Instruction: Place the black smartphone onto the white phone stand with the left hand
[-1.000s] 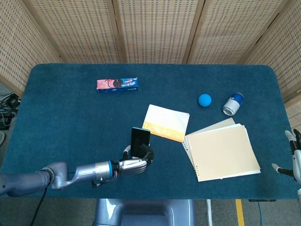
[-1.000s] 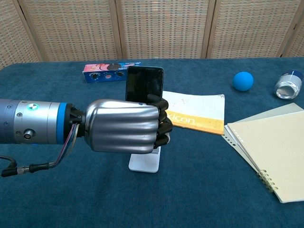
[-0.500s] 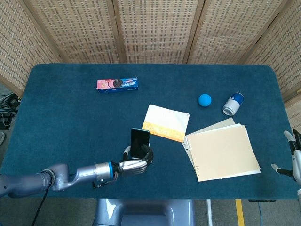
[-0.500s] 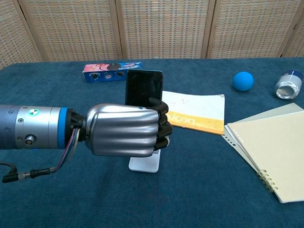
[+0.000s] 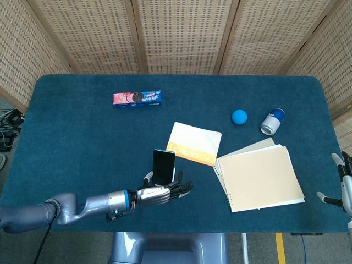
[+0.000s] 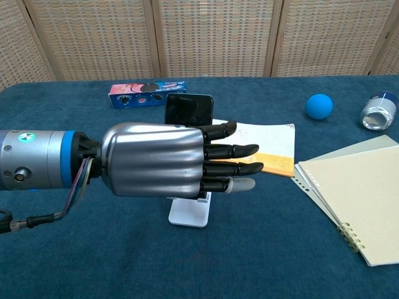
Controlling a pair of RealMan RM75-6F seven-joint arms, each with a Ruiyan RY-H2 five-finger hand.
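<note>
Fingers that were wrapped around the phone half a second ago are now straightened and spread: the left hand (image 6: 165, 160) has let go, and it holds nothing. Its palm-back fills the near side of the chest view, with the fingers (image 6: 234, 151) reaching out flat toward the orange-edged booklet (image 5: 194, 143).

Tabletop (image 5: 71, 132): blue cloth surface carrying all items.

Spiral notebook (image 5: 260, 176): lies closed to the right of the booklet, well apart from the hand.

Right hand (image 5: 342, 184): only partly visible at the far right edge of the head view, fingers apart and nothing in them.

Black smartphone (image 5: 163, 167): stands upright, screen toward the robot, just behind the open left hand. It sits lower than before, so it appears to rest on the stand without support, though the contact itself is hidden by the hand.

White phone stand (image 6: 189, 212): only its base plate shows in the chest view, below the hand; the cradle is hidden.

Biscuit packet (image 5: 137, 98), blue ball (image 5: 239, 116) and can (image 5: 272, 121): lie toward the far side, uninvolved.

Judgement: the placement looks essentially done. What remains is withdrawing the left hand without its fingers brushing the phone, which could tip it off the stand.
</note>
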